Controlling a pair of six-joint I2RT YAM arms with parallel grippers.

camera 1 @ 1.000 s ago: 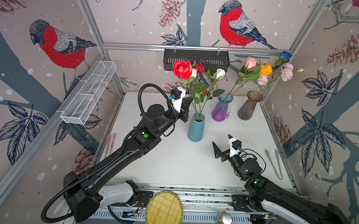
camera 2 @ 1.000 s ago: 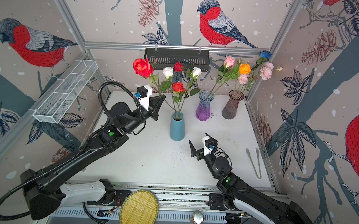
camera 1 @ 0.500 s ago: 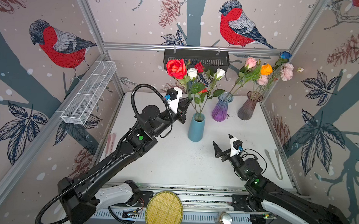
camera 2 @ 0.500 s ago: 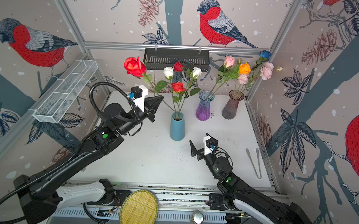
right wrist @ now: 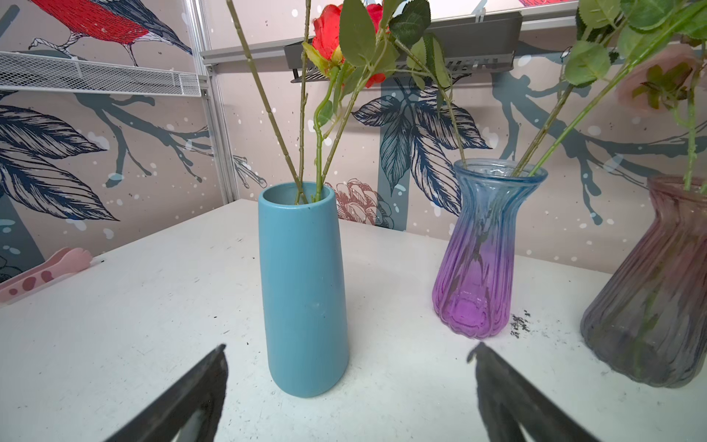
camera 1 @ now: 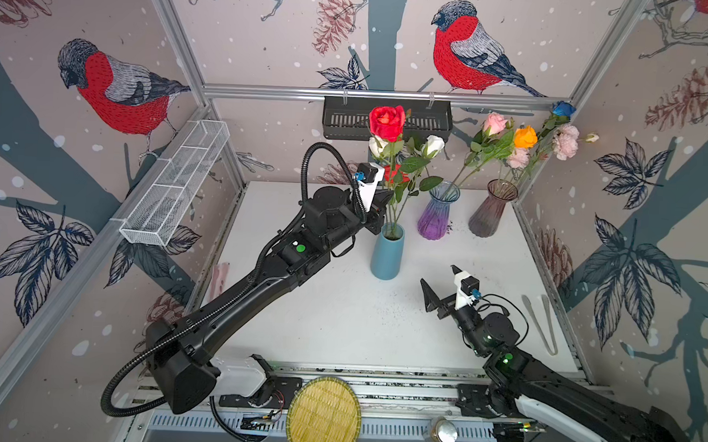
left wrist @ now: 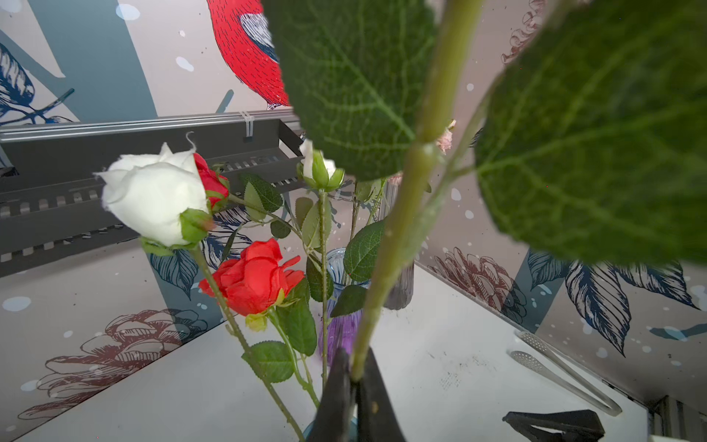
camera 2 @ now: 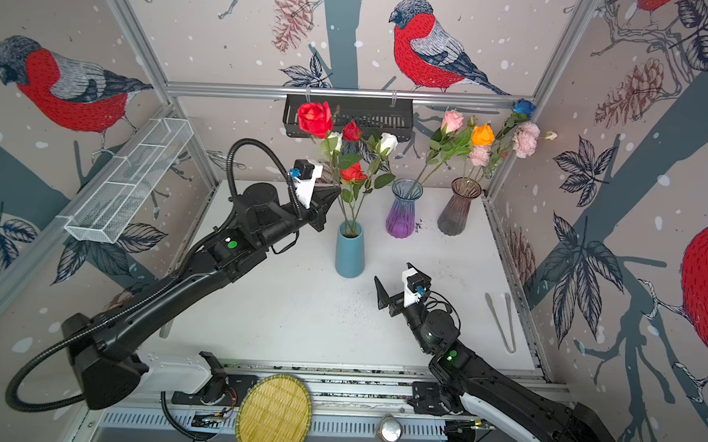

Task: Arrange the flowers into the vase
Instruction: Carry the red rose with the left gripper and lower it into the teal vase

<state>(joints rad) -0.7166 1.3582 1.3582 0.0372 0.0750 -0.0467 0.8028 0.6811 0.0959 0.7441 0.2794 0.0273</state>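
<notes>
Since a second ago your left arm has swung the large red rose [camera 1: 386, 122] out to the left and back over the blue vase [camera 1: 387, 253], where its stem now stands above the rim among the stems already inside. Left to right in both top views: the left gripper [camera 1: 380, 206] sits well above the vase mouth, its fingers [left wrist: 336, 398] pressed together and pinching the rose's green stem [left wrist: 386, 264], as the left wrist view shows. Two white roses [camera 2: 388, 142] and two smaller red roses [camera 2: 352, 173] stand in the blue vase. Next come the purple glass vase [camera 1: 437, 212] and the smoky pink vase [camera 1: 492, 208], which hold the pink, orange and blue blooms [camera 1: 525, 137]. Nearer you, the right gripper [camera 1: 440, 287] hangs above the white counter [camera 1: 338, 321], well apart from the vases, its fingers [right wrist: 191, 398] spread wide and holding nothing.
</notes>
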